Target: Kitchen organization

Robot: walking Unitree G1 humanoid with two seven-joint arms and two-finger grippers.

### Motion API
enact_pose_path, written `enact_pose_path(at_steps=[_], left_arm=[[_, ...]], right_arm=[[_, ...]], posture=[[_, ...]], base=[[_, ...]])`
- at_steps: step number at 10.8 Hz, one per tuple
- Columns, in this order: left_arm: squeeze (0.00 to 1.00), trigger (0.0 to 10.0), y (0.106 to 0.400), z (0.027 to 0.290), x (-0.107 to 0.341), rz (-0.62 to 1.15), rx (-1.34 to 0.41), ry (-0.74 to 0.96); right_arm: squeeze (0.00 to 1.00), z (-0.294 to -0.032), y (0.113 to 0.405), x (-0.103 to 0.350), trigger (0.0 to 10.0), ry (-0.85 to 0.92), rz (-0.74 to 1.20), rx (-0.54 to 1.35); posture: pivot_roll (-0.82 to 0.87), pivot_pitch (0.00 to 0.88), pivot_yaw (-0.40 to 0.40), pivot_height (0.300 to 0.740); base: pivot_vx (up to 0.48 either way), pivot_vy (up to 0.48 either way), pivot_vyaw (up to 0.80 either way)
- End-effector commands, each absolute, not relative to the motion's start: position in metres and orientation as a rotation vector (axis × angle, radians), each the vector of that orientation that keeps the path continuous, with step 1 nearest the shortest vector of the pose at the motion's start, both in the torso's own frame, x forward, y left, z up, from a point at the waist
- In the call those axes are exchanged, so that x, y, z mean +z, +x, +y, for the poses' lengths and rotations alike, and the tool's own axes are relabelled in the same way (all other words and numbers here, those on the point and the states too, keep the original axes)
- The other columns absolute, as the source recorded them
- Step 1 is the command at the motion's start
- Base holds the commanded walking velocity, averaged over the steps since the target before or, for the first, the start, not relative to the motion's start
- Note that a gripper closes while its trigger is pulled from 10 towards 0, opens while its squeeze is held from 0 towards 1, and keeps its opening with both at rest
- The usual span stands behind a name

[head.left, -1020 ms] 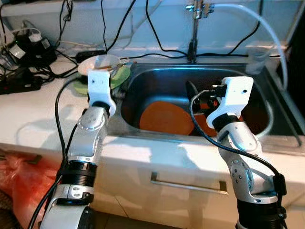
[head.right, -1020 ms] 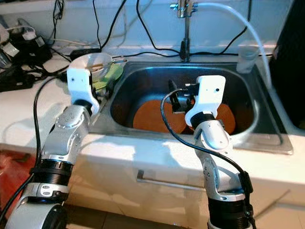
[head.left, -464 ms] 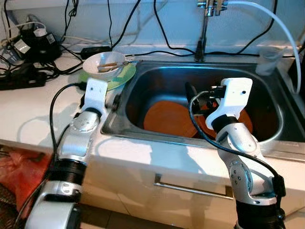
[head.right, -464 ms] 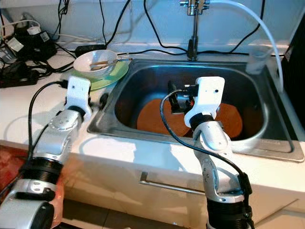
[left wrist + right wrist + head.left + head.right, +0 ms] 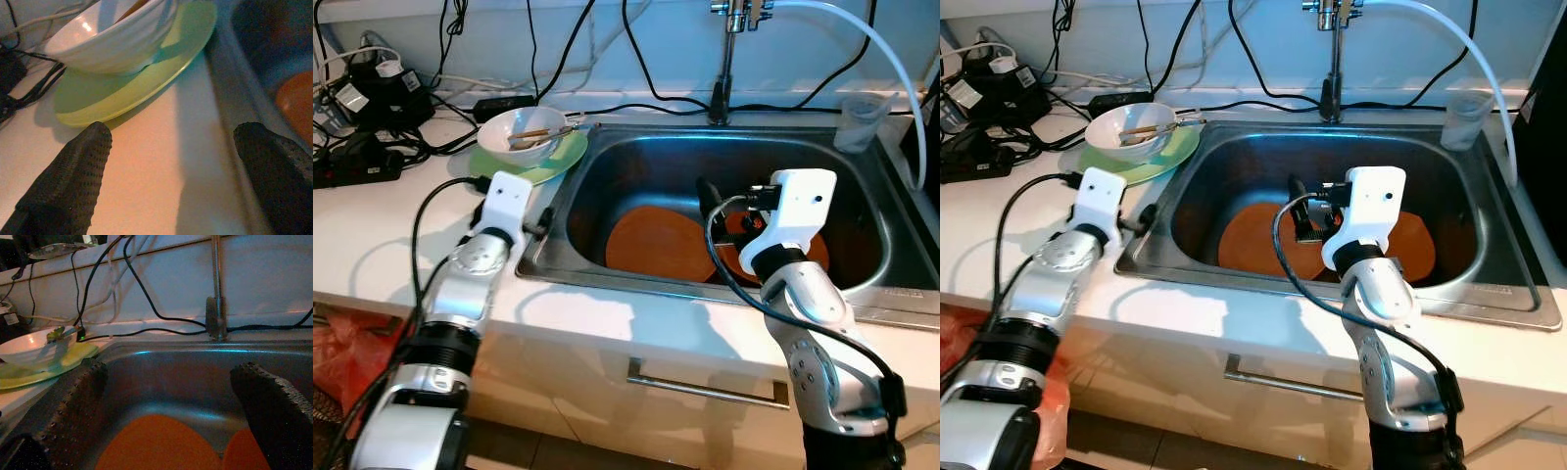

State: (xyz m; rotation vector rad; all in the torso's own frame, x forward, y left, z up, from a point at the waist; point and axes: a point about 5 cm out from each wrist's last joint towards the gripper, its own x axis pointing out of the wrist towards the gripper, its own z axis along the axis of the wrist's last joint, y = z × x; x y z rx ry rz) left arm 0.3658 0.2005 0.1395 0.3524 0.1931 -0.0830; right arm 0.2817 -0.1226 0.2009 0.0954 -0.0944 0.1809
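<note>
Left gripper (image 5: 171, 171) sits low over the white countertop (image 5: 382, 235), fingers spread wide and holding nothing, aimed at the pale green round plate (image 5: 146, 78) that carries the white ribbed bowl (image 5: 107, 44), which has a utensil lying in it. My right gripper (image 5: 166, 416) hangs over the stainless steel sink (image 5: 636, 166), its fingers just as far apart and empty, above two flat orange discs (image 5: 656, 245) on the sink floor. I judge the plate and bowl are my next pick. To do it well I'd slide one finger under the plate's near rim, keep the wrist level so the bowl doesn't slip, and steer clear of the black cables (image 5: 372, 147) nearby.
</note>
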Motion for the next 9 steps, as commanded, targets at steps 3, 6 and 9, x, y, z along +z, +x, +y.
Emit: enact_pose_path(at_steps=[3, 6, 9], left_arm=[[1.0, 10.0, 0.367, 0.218, 0.141, 0.19, -0.05, 0.421], [1.0, 10.0, 0.371, 0.218, 0.133, 0.226, -0.071, 0.479], [1.0, 10.0, 0.379, 0.202, 0.141, 0.162, -0.158, 0.59]], right_arm=[[0.0, -0.121, 0.273, 0.196, 10.0, 0.108, -0.059, 0.185], [0.0, -0.129, 0.275, 0.204, 10.0, 0.089, -0.068, 0.161], [0.0, -0.139, 0.266, 0.204, 10.0, 0.071, -0.059, 0.122]], posture=[[-0.05, 0.0, 0.122, 0.74], [-0.1, 0.0, 0.138, 0.74], [-0.13, 0.0, 0.144, 0.74]], base=[[0.0, 0.0, 0.0], [0.0, 0.0, 0.0], [0.0, 0.0, 0.0]])
